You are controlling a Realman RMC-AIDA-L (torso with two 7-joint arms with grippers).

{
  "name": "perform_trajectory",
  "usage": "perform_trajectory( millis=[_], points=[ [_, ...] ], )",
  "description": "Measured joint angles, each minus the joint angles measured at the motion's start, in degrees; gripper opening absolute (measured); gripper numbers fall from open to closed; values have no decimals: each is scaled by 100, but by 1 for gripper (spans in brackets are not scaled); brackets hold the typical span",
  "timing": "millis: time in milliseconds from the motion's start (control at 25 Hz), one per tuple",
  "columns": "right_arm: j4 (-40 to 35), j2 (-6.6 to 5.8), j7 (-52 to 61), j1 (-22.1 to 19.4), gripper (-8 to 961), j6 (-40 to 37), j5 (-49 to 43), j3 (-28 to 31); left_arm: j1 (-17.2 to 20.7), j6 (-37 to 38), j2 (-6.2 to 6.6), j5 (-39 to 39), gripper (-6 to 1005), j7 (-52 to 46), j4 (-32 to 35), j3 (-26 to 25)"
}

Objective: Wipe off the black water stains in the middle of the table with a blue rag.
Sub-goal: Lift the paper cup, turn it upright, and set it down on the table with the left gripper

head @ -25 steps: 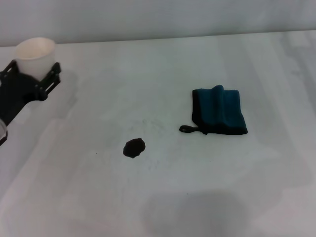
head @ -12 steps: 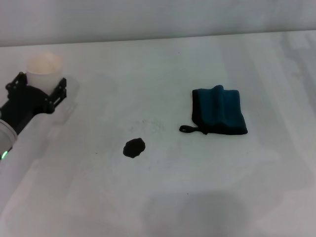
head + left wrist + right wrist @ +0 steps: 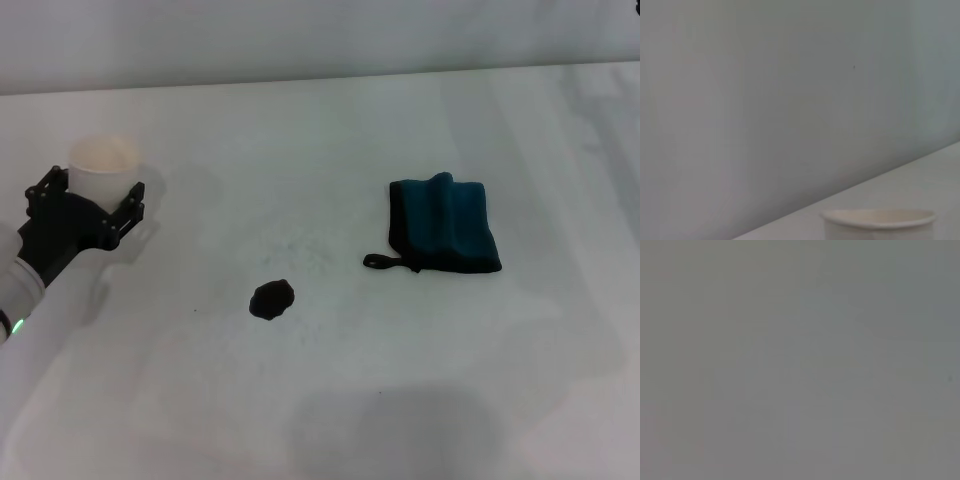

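Carried nearer and lower over the past second, the white paper cup (image 3: 103,160) sits clamped in the left gripper (image 3: 88,203) fingers at the counter's (image 3: 330,400) left, apparently being cleared aside. A black water stain remains mid-counter, unwiped, the blue rag (image 3: 443,224) well apart to its right; right gripper unseen.

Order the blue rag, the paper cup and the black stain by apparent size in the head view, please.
1. blue rag
2. paper cup, partly hidden by the left gripper
3. black stain
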Motion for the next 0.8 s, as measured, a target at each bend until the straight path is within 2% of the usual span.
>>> perform_trajectory(
  millis=[280,800],
  points=[
    [-2,14,0,20,793,-24,-9,-20,-66,-169,3,30,724,68,-33,6],
    [-5,4,0,21,792,-25,-31,-23,148,-181,-30,-9,723,27,-51,189]
  ],
)
